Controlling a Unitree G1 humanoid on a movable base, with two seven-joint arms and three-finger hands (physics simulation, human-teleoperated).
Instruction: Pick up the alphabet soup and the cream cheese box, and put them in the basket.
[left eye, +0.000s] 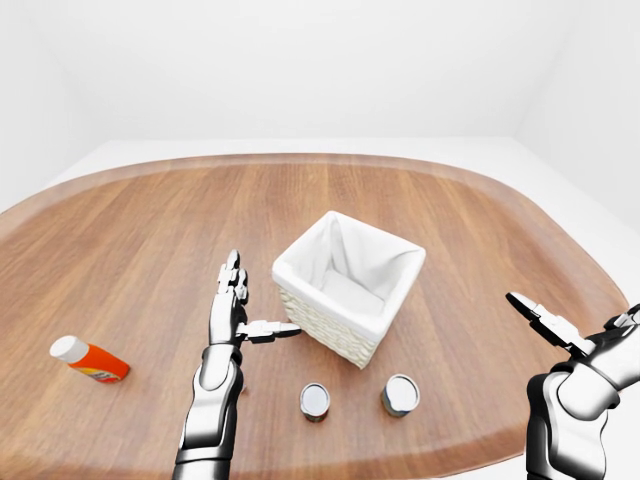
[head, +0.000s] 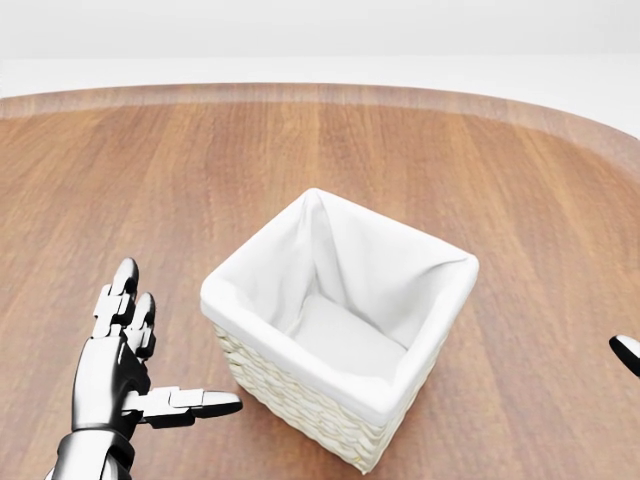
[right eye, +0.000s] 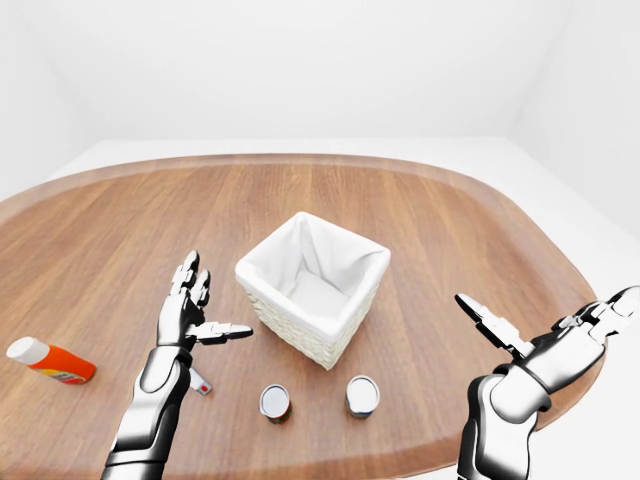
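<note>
The left hand (left eye: 233, 305) hangs above the wood with its fingers (head: 125, 300) stretched upward and its thumb stuck out sideways toward the basket (left eye: 385, 320); it is spread wide and grips nothing. The thumb tip ends just beside the basket's woven wall without clearly touching it. In the right-eye view a small red-and-white thing (right eye: 201, 385), too small to make out, lies on the tabletop (left eye: 140, 230) just beside the left forearm.

The right hand (right eye: 545, 335) is held out over the tabletop's right edge, well apart from everything else, fingers splayed and likewise holding nothing. In the head view only one of its fingertips peeks in at the right border.

The basket stands near the middle of the tabletop, a square wicker one with a white cloth liner folded over its rim, turned corner-on in the views. What can be seen of its inside shows only the liner.

Below the basket in the left-eye view, near the tabletop's lower edge, two cans stand upright close to each other: the left can (left eye: 315, 401) and the right can (left eye: 400, 394). I cannot tell from their lids which one is the soup.

Far to the left, an orange bottle (left eye: 90, 360) with a white cap lies on its side.
</note>
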